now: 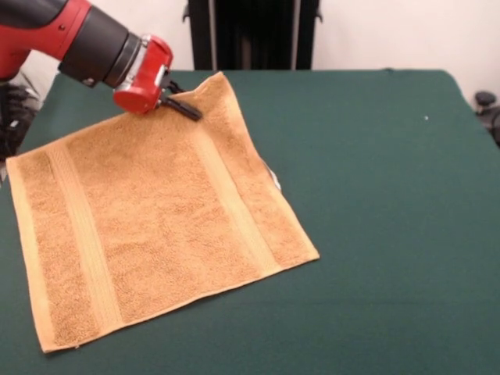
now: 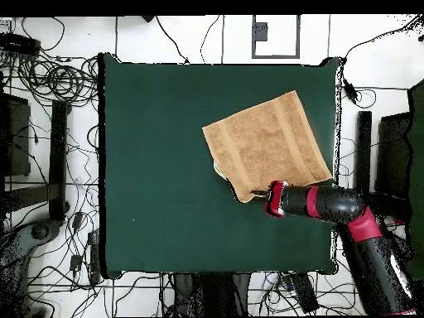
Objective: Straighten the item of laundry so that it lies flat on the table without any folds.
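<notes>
The item of laundry (image 1: 156,211) is an orange-tan towel lying spread out on the left part of the dark green table (image 1: 375,195), with two woven bands running across it and a white tag (image 1: 273,178) peeking out at its right edge. My gripper (image 1: 183,108) sits low at the towel's far edge, close to the far corner, shut on the item of laundry with its black fingers pressed together over the cloth. That corner stands slightly raised. In the overhead view the towel (image 2: 265,145) lies toward the table's right side and the gripper (image 2: 263,197) meets its lower corner, which curls a little.
The towel's left corner reaches the table's left edge in the front view. Cables and stands (image 2: 58,124) lie on the floor around the table (image 2: 157,166). A black upright frame (image 1: 254,35) stands behind the far edge.
</notes>
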`<move>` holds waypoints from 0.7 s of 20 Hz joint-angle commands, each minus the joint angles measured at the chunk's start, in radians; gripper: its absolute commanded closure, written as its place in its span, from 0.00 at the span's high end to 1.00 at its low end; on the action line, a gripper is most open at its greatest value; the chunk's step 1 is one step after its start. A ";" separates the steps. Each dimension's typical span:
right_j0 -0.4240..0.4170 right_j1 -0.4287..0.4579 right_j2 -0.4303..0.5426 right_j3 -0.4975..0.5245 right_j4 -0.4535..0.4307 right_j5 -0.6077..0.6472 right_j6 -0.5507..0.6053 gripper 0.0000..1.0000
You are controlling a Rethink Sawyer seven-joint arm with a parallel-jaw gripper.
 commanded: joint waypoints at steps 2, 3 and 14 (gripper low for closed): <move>0.054 0.036 -0.097 -0.037 -0.120 0.116 -0.412 0.00; 0.053 0.045 -0.099 -0.044 -0.126 0.112 -0.418 0.00; 0.053 0.075 -0.096 -0.045 -0.117 0.052 -0.409 0.00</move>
